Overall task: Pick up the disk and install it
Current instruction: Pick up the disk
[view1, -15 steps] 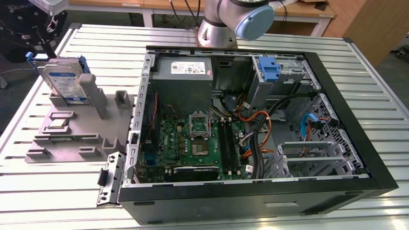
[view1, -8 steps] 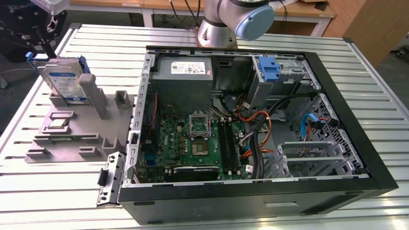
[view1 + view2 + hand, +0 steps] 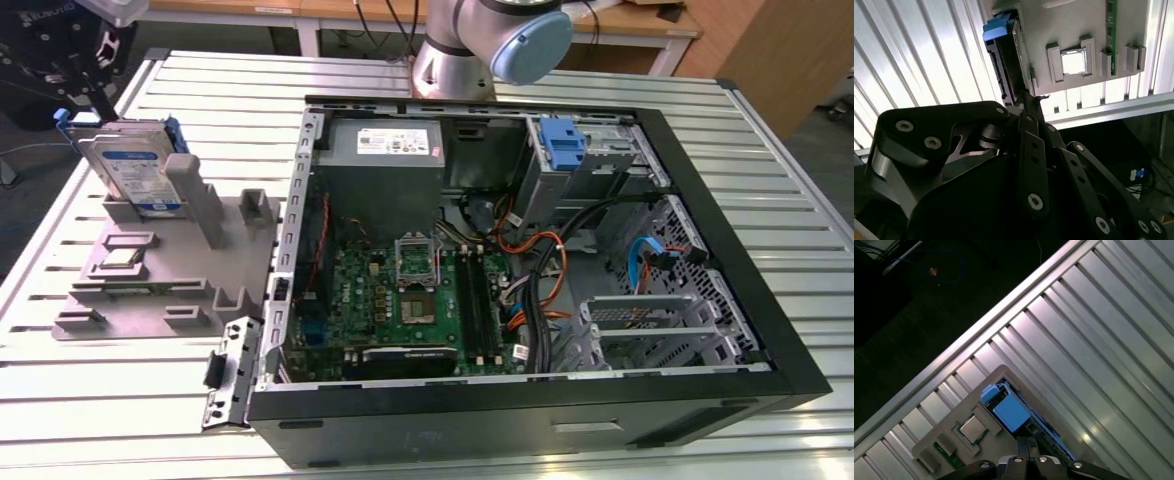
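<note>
The disk (image 3: 134,165) stands upright on its edge in a slot of the grey fixture (image 3: 134,300), at the exterior view's left. It is silver-grey with a blue-and-white label and blue side rails. In both wrist views the disk (image 3: 1004,60) (image 3: 1011,412) shows edge-on with its blue rail end. My black gripper (image 3: 91,100) hangs just above and behind the disk's top edge. Its fingers meet at their tips (image 3: 1027,95) (image 3: 1024,440) close beside the disk, shut with nothing between them.
The open computer case (image 3: 721,250) lies on the slatted metal table (image 3: 134,400) to the exterior view's right of the fixture. A blue bracket (image 3: 567,145) sits in its drive bay beside the power supply (image 3: 387,140). A processor chip (image 3: 123,255) rests on the fixture.
</note>
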### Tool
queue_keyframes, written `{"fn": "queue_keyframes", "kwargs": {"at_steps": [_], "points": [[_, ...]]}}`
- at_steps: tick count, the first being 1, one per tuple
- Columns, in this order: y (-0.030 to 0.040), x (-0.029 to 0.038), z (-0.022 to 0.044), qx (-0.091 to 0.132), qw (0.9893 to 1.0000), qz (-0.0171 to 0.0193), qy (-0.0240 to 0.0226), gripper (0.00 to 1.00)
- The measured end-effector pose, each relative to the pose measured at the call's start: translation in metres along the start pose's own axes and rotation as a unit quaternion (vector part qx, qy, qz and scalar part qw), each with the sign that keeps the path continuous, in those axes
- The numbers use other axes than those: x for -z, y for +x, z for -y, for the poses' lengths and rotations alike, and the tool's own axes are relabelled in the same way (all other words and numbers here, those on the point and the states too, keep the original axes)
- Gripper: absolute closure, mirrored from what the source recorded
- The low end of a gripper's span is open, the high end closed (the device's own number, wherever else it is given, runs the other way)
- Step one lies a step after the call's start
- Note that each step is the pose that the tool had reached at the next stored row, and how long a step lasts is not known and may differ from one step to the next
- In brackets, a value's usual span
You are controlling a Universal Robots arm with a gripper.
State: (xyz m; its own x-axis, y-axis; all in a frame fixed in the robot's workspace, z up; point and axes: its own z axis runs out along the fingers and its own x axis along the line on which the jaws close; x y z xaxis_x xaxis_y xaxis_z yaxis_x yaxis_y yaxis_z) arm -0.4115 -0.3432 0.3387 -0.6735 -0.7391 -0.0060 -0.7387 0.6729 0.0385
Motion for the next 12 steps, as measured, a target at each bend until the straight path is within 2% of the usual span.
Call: {"fn": "queue_keyframes", "kwargs": {"at_steps": [3,6,12], "points": [[0.0000,-0.0001,0.0000,0.021,0.9998,-0.0006,-0.0002,0.90],[0.0000,-0.0002,0.0000,0.043,0.9991,-0.0009,-0.0005,0.90],[0.0000,-0.0003,0.0000,0.083,0.9965,-0.0011,-0.0014,0.90]]}}
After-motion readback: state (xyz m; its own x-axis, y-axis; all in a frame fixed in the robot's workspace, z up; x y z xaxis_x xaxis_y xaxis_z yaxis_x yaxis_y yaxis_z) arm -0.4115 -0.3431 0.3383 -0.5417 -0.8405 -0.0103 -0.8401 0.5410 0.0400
